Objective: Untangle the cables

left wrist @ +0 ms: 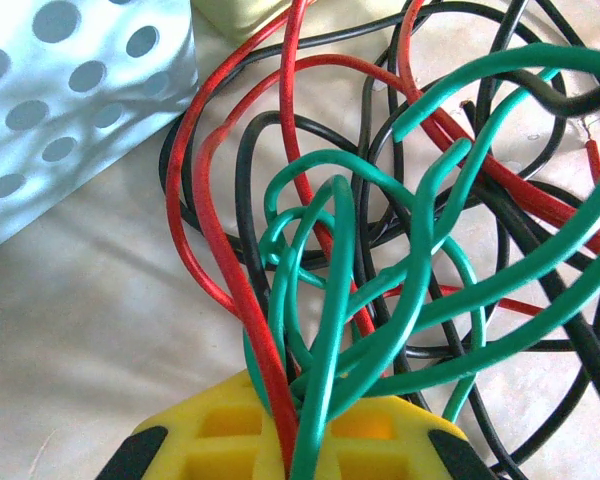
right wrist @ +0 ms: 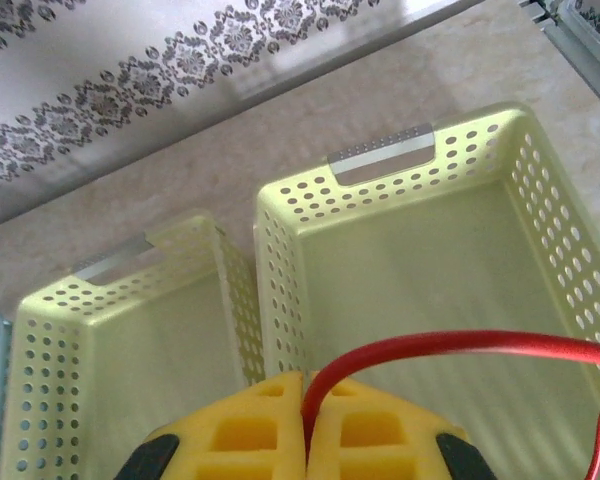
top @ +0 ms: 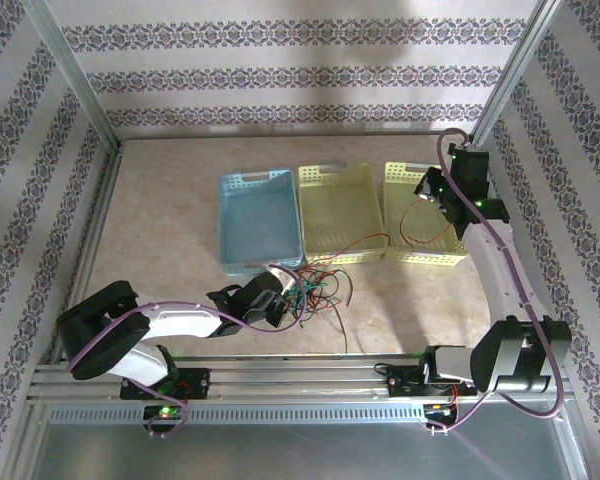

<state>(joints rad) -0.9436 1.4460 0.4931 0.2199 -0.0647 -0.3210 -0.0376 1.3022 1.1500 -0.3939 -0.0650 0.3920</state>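
Cables bunch between left fingers (red one pinched between right fingers).

- No text, label, brand, number or sign can be read in any view.
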